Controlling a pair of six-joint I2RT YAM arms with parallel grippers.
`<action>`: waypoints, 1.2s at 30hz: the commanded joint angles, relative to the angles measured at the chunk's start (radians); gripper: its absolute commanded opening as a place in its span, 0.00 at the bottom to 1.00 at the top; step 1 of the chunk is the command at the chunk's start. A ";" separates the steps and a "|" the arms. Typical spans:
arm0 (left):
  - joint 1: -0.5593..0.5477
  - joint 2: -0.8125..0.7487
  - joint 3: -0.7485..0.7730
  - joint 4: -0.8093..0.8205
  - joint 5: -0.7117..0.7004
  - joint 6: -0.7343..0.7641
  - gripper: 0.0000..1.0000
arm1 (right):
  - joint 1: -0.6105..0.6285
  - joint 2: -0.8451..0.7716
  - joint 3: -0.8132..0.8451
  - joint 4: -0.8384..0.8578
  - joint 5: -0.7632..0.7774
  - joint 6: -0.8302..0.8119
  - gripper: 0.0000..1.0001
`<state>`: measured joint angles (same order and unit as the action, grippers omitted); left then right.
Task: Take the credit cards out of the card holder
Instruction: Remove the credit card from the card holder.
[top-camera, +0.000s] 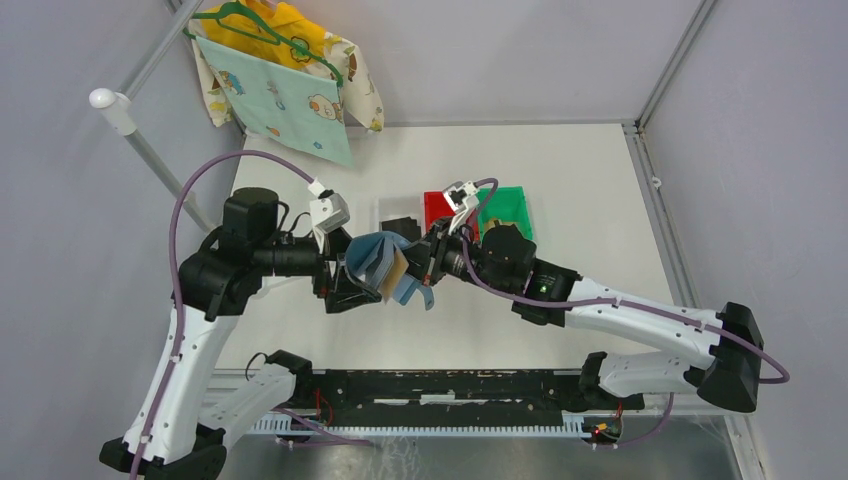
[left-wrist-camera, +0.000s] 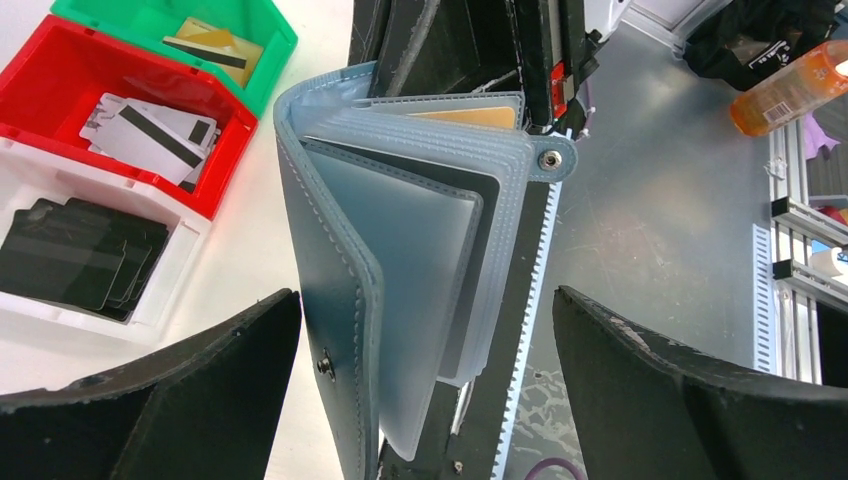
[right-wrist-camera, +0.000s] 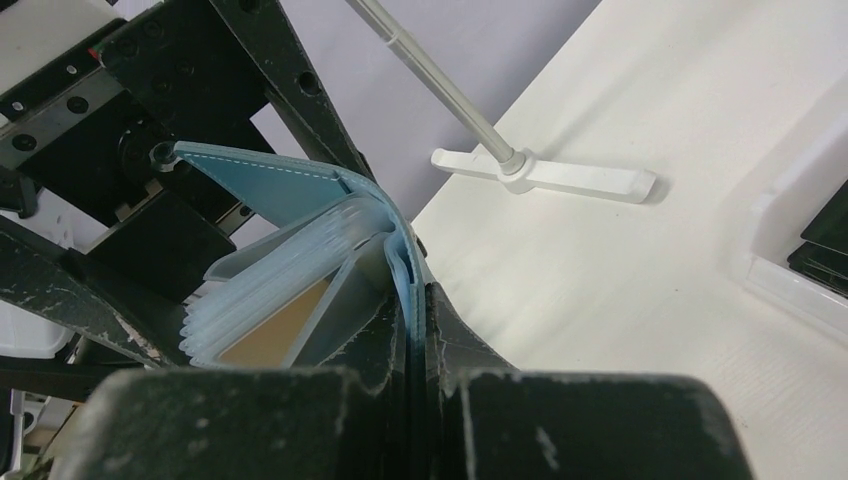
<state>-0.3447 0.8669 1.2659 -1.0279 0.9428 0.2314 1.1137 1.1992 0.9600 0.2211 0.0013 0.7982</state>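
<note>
— Both gripping the card holder (left-wrist-camera: 330, 250)?
— No: right tool (right-wrist-camera: 418, 300) pinches its cover above the counter (top-camera: 590, 180); left tool (left-wrist-camera: 425, 292) gapes around it. Gold card (left-wrist-camera: 470, 115) sits inside; tugging it could slip that pinch.

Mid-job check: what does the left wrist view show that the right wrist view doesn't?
Left wrist only: red plastic bin of white-grey striped cards, green plastic bin of gold cards, orange bottle. Right wrist only: right gripper shut on the slate-blue folding card holder, white stand foot. Both: the card holder, a tan card in one clear sleeve.
</note>
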 joint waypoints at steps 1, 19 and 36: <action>-0.002 -0.014 -0.014 0.078 -0.020 -0.059 1.00 | 0.018 0.001 0.075 0.038 0.072 0.008 0.00; -0.003 0.000 -0.058 0.169 -0.237 -0.093 0.89 | 0.029 -0.010 0.049 0.060 0.098 0.012 0.00; -0.003 -0.017 0.005 0.144 -0.233 -0.069 0.65 | 0.029 -0.061 -0.029 0.177 0.023 -0.006 0.00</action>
<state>-0.3492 0.8494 1.2377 -0.9180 0.7399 0.1619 1.1332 1.1770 0.9272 0.2382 0.1101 0.7937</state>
